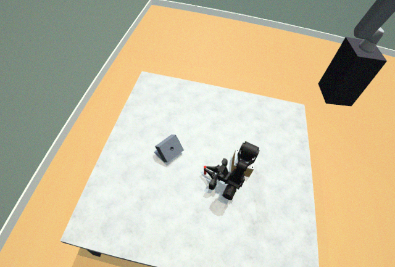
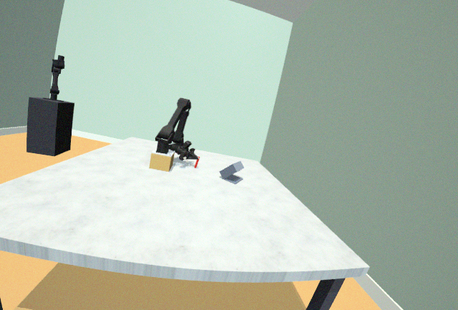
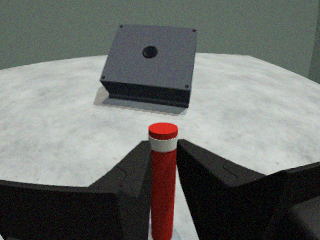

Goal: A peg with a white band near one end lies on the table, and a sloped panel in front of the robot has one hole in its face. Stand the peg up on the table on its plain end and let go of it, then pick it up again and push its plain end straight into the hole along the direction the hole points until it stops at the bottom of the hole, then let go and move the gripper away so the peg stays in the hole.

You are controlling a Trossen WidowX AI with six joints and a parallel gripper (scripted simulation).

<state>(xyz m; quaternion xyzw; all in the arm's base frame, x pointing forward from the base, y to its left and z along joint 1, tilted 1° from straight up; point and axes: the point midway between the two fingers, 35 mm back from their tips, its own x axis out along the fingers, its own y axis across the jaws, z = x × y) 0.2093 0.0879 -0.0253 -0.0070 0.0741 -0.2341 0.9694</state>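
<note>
The red peg (image 1: 205, 172) (image 2: 197, 162) (image 3: 163, 190) stands about upright, with its white band near the top and its plain end down. My gripper (image 1: 205, 168) (image 2: 198, 157) (image 3: 163, 148) is shut on the peg just below and beside the band. Whether the plain end touches the table cannot be told. The grey sloped panel (image 1: 164, 149) (image 2: 232, 169) (image 3: 135, 70) stands apart from the peg, beyond it in the wrist view. Its dark hole (image 1: 171, 148) (image 3: 150, 51) shows empty in the middle of the face; the face is turned away in the exterior view.
The arm's base stands on a wooden block (image 1: 249, 172) (image 2: 160, 161) on the pale table (image 1: 191, 225) (image 2: 184, 225). A second arm stands on a black pedestal (image 1: 347, 73) (image 2: 42, 125) beyond the table's edge.
</note>
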